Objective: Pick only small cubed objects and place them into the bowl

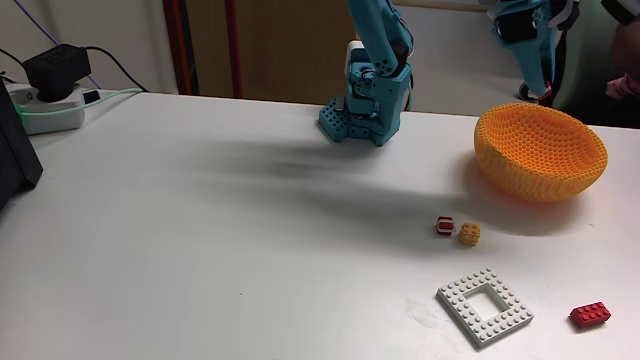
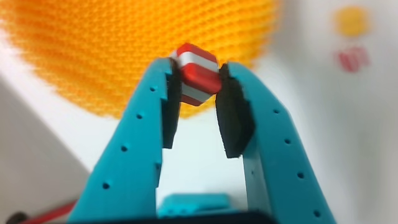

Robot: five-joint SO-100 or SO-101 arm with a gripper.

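Observation:
In the wrist view my gripper [image 2: 198,67] is shut on a red-and-white small cube [image 2: 199,78], pinched between the black pads at the teal fingertips. Behind it spreads the orange honeycomb bowl [image 2: 143,50], with the cube over its near rim. In the fixed view the bowl [image 1: 540,150] sits at the right, and the teal fingers [image 1: 538,85] hang just above its far rim. Another red-and-white cube [image 1: 445,227] and a yellow cube [image 1: 469,235] lie side by side on the table in front of the bowl. They appear blurred in the wrist view as the yellow cube [image 2: 351,20] and the red-and-white cube [image 2: 351,59].
A flat white square frame plate [image 1: 485,307] and a longer red brick [image 1: 590,315] lie near the front right edge. The arm's teal base [image 1: 365,100] stands at the back centre. A power strip with a black adapter [image 1: 50,90] sits at the far left, beside a dark object [image 1: 15,150].

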